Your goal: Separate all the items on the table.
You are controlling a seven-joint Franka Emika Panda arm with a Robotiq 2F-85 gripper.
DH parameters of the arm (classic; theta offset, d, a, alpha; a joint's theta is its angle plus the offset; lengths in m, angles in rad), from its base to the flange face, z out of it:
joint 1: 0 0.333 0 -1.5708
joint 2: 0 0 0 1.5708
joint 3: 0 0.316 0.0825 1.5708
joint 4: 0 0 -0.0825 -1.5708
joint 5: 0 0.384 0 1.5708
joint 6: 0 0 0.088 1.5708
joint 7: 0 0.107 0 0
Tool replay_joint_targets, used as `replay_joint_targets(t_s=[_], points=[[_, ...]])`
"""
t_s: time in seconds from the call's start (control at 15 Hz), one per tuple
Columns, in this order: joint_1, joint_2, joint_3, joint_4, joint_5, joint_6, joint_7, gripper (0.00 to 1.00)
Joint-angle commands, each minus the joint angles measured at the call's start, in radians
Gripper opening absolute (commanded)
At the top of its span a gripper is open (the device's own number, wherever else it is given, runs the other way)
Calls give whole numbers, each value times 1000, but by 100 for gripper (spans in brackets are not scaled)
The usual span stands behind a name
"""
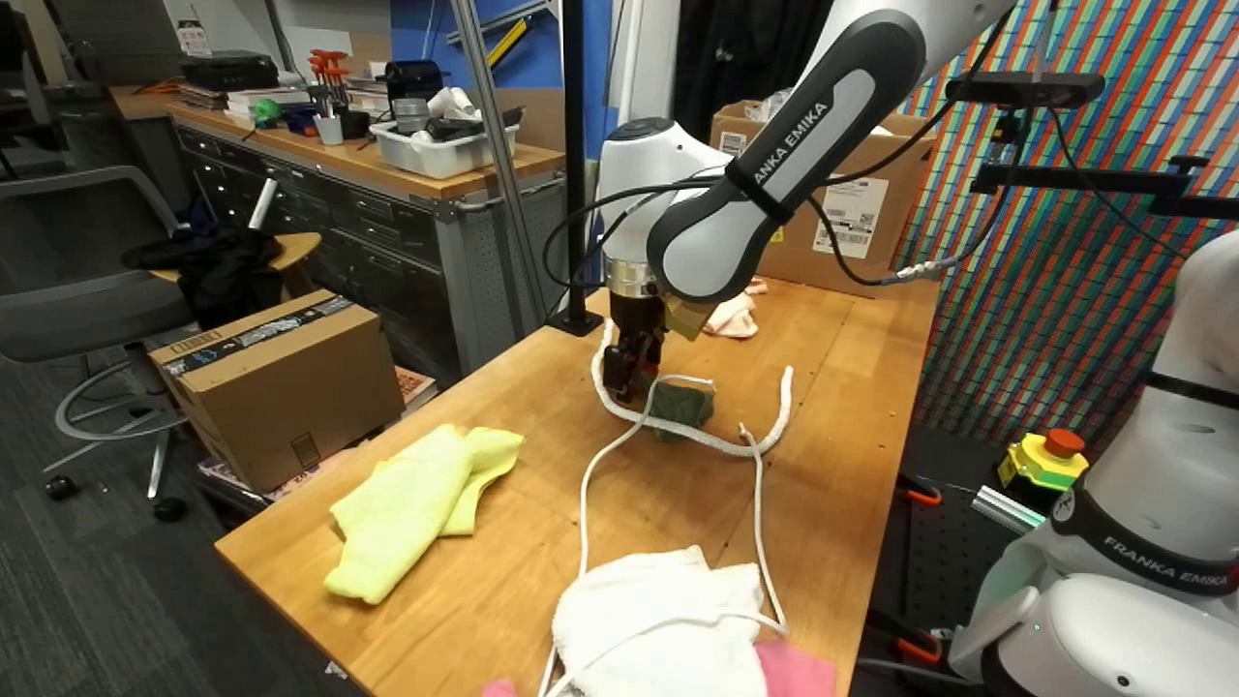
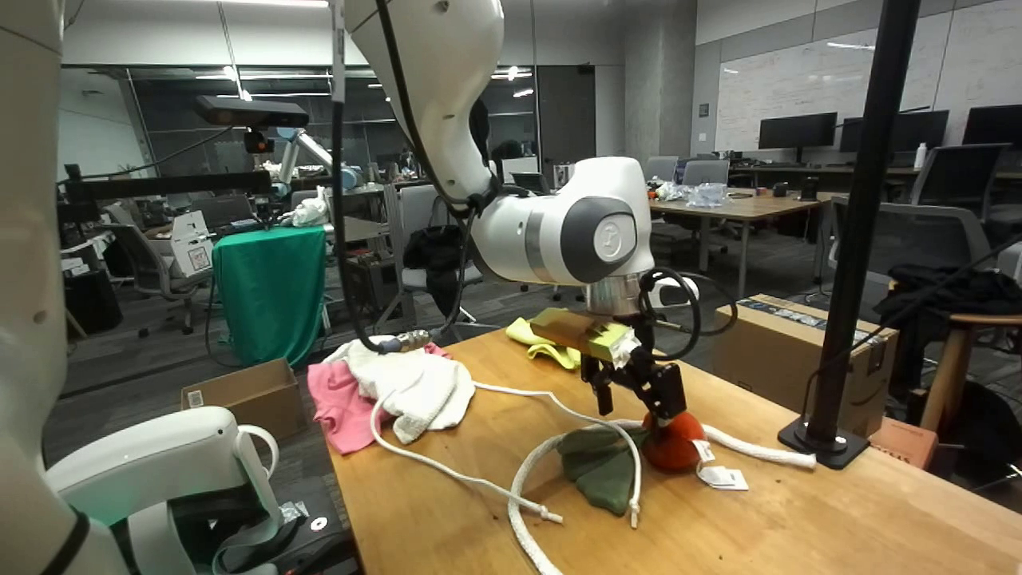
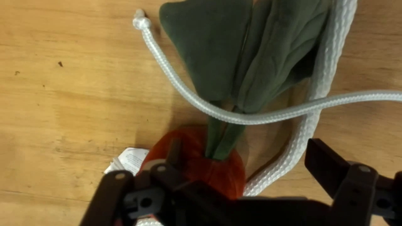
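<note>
Ball (image 2: 675, 449) (red, w/ grn leaves (image 2: 605, 479)) just below end effector (image 2: 635, 407), jaws wide apart

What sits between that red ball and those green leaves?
Two green stems run between the red ball and the green leaves, with a thin white cord crossing over them; the wrist view shows this.

White cord (image 3: 245, 119) crosses leafy green stems (image 3: 230, 136) and thick rope (image 3: 326, 62); the spread gripper (image 3: 244, 153) partly hides a red ball (image 3: 216, 175).
</note>
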Motion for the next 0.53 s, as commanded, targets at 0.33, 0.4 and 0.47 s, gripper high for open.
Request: replay_joint_targets(t_s=[0.33,0.4,0.47], points=[[-12,5,-26,0,-25,104,-39,100],[-10,8,-28,1,-29,109,-39,100],[-7,12,-32,1,-38,111,-35,100]])
